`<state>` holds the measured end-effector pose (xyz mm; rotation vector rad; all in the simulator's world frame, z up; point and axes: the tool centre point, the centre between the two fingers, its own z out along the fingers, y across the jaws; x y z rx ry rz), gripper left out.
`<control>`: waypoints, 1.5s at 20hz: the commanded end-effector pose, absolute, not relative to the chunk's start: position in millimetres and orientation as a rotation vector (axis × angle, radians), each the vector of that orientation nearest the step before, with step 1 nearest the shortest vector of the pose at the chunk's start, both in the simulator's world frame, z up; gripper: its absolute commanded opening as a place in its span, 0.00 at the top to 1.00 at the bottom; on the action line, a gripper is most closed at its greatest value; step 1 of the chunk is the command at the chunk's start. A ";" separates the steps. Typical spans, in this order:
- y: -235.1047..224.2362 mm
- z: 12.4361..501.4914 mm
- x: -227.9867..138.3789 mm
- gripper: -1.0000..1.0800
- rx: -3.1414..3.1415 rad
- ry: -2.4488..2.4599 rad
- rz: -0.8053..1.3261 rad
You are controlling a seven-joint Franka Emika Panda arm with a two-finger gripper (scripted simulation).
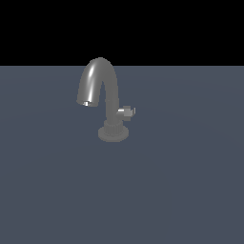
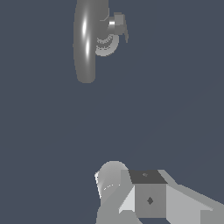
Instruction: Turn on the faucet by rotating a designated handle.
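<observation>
In the exterior view the faucet stands alone on the grey surface; its handle, a stiff metal stub, juts toward that view's right. In the wrist view the gripper sits well apart from the faucet; whether its jaws are spread cannot be told; the handle's thin end plate looks like the best purchase, though likely slick.

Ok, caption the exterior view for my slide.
Grey gooseneck faucet alone on a dark surface, its small handle jutting toward the exterior view's right.
</observation>
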<state>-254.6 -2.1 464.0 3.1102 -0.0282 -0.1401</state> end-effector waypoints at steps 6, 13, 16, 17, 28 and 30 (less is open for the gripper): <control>-0.9 464.0 -251.8 1.00 3.115 -0.043 -0.156; 4.8 463.5 -238.0 1.00 3.134 -0.117 -0.231; 8.2 462.9 -228.3 1.00 3.145 -0.169 -0.283; 9.5 462.6 -224.6 1.00 3.149 -0.189 -0.304; 21.9 454.3 -170.9 1.00 3.175 -0.480 -0.598; 23.3 451.7 -160.4 1.00 3.173 -0.539 -0.657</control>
